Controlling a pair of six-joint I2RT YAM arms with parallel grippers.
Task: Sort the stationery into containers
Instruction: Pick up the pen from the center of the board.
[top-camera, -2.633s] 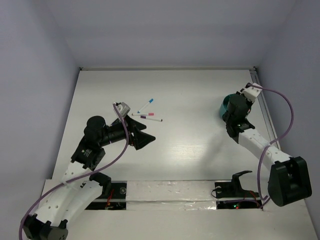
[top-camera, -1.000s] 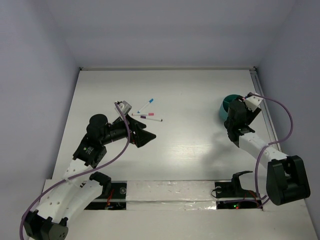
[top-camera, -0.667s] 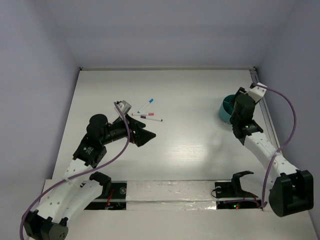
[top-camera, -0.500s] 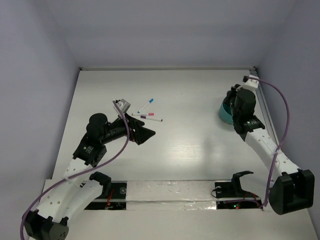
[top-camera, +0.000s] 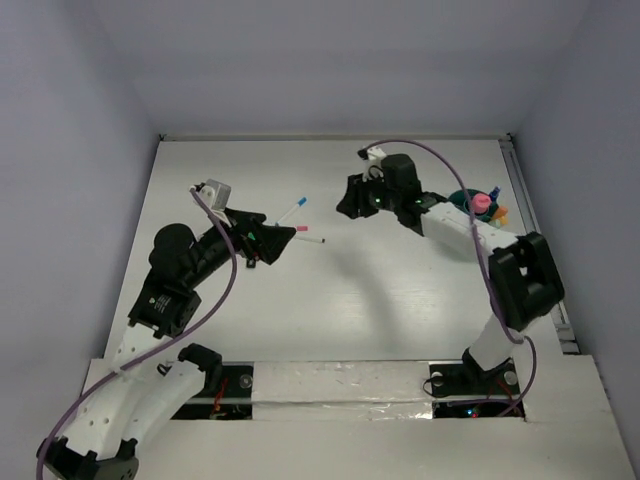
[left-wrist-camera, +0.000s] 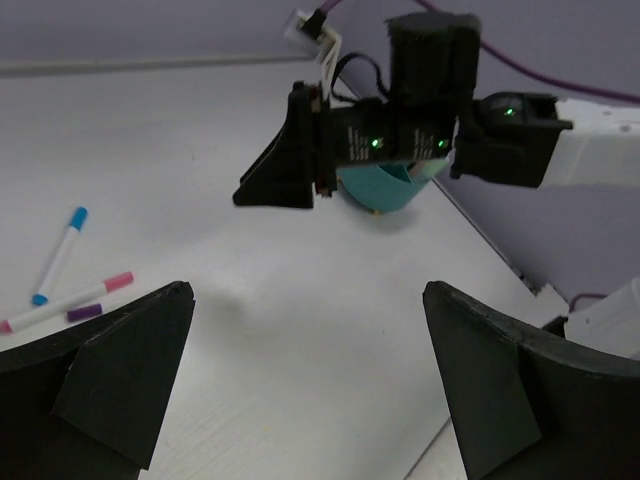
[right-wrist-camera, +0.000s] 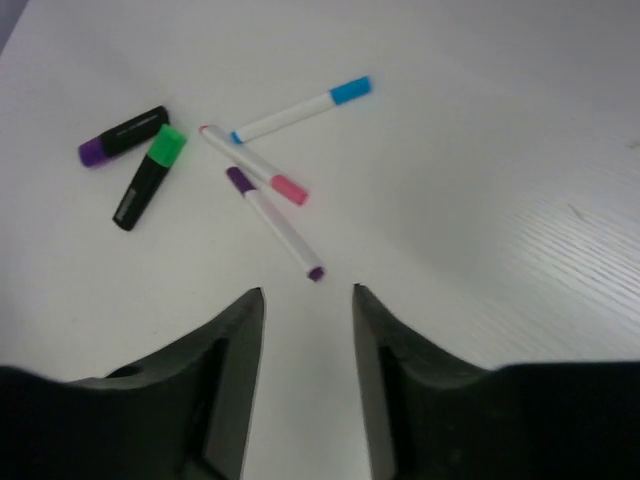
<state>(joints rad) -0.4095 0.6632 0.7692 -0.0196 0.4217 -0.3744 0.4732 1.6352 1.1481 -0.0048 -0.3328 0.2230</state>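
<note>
The teal holder (top-camera: 458, 200) stands at the right side of the counter (top-camera: 400, 290). Some stationery is already in it: a pink-topped piece (top-camera: 482, 202) and something orange (top-camera: 499, 212) show above its rim. What else is inside I cannot tell.

Five items lie loose on the counter, well apart from the holder. Three are thin white markers: a blue-capped marker (right-wrist-camera: 300, 110), a pink-capped marker (right-wrist-camera: 255, 160) and a purple-capped marker (right-wrist-camera: 275, 222). They lie close together, and the pink and purple ones nearly touch. Beside them are two black highlighters, one with a purple cap (right-wrist-camera: 125, 135) and one with a green cap (right-wrist-camera: 150, 177).

The right hand (right-wrist-camera: 308, 340) hangs above the counter, between the holder and the markers and pointing toward them. Its jaws are partly apart and hold nothing. The left hand (left-wrist-camera: 310, 380) is high above the counter, spread fully wide and also empty.

So I judge the sorting is partly done, and these five pieces remain.
</note>
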